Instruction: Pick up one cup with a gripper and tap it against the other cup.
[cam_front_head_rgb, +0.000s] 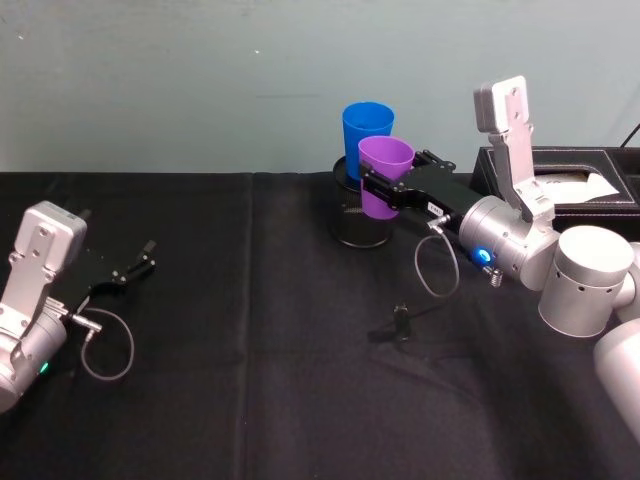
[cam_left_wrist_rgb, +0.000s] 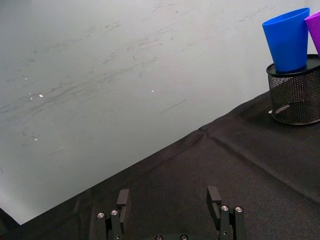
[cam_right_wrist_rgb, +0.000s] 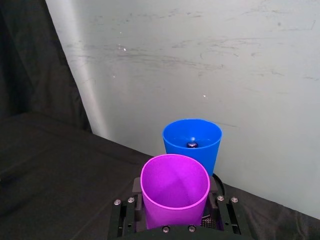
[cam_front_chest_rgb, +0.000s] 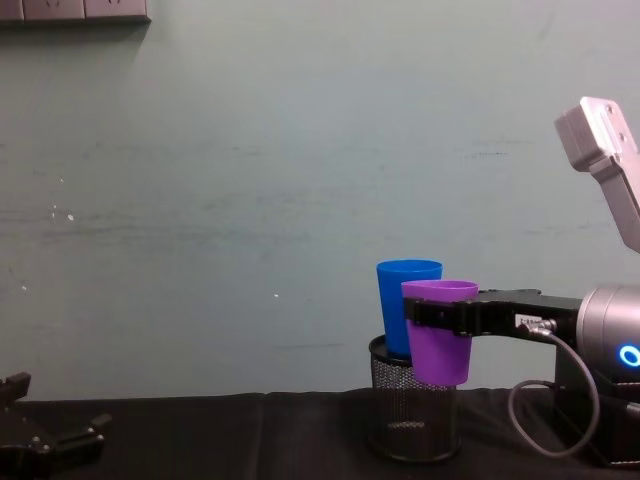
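right gripper (cam_front_head_rgb: 378, 190) clamped around the purple cup (cam_front_head_rgb: 383, 176), holding it upright in the air, over the near rim of the mesh holder (cam_front_head_rgb: 357, 222). blue cup (cam_front_head_rgb: 366, 132) stands upright on top of the holder, just behind the purple cup; in the chest view their walls overlap, contact cannot be confirmed. a small dark object lies in the bottom of the blue cup in the right wrist view. left gripper (cam_front_head_rgb: 140, 266) rests low over the black surface (cam_front_head_rgb: 250, 350) at far left, fingers (cam_left_wrist_rgb: 122, 198) spread apart, holding nothing. black box (cam_front_head_rgb: 570, 180) sits behind the right arm.
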